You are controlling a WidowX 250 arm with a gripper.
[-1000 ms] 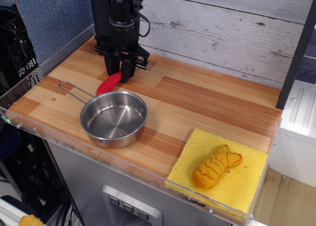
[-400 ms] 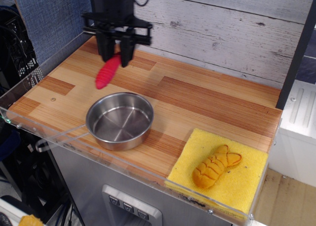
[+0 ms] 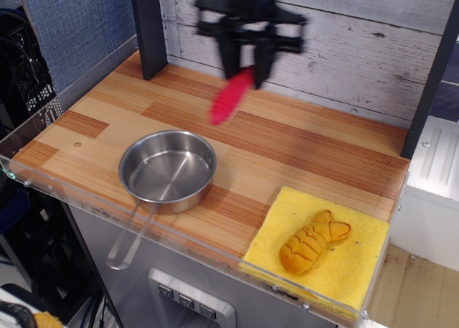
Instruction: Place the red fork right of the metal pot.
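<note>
Red fork (image 3: 231, 97) is up in the air, pinched by its top end in the blurry end effector (image 3: 248, 64), hanging handle-down above the bench (image 3: 301, 148) behind the metal pot (image 3: 167, 169), probably lifted so it clears the rim

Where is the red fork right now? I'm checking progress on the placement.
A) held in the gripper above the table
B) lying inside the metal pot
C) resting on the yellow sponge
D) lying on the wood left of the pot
A: the red fork hangs from the gripper, off the wooden table.
</note>
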